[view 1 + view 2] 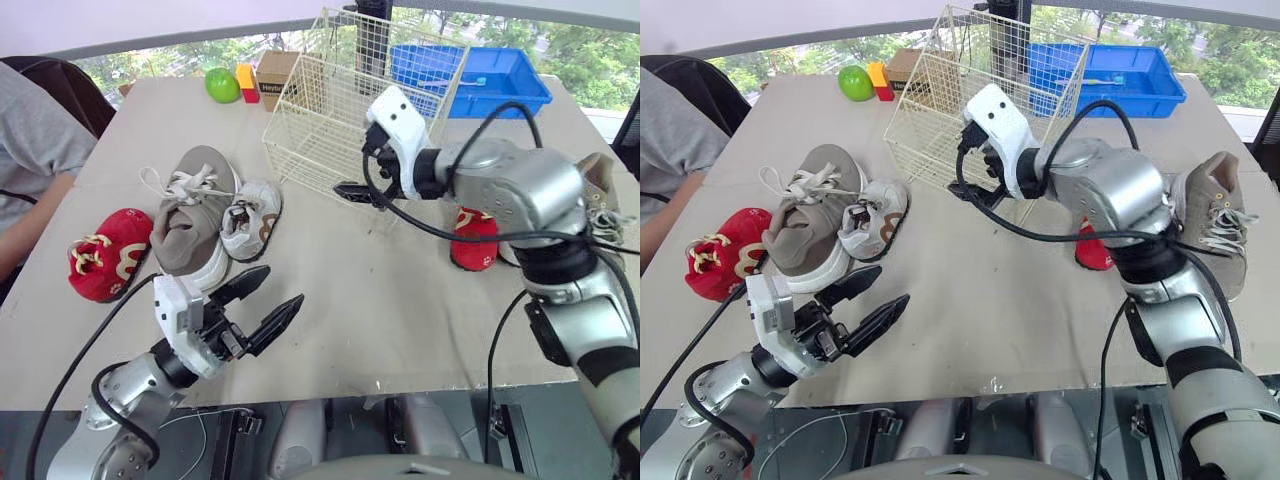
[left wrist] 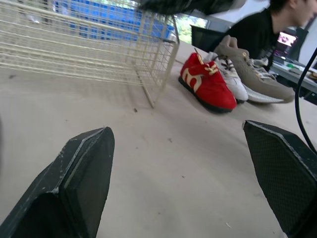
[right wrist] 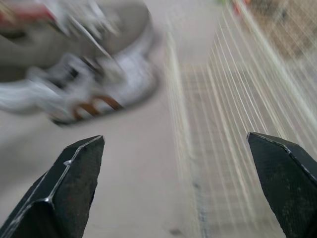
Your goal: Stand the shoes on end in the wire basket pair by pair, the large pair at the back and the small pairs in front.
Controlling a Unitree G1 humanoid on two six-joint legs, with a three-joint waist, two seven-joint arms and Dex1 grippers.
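Right pincer [image 3: 174, 139] apart, beside wire basket [image 1: 320, 110]; left pincer [image 1: 282, 284] apart, near grey shoe [image 1: 185, 225].

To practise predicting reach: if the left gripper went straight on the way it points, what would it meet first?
The left gripper faces bare table, then probably the red shoe just past the near corner of the wire basket; depth is unclear, so it might clip that corner.

Cream and red over the table
A cream-coated wire basket [image 1: 330, 110] is seen upper centre; the rounded red shoe [image 1: 105, 255] at left is marked with cream swirls.
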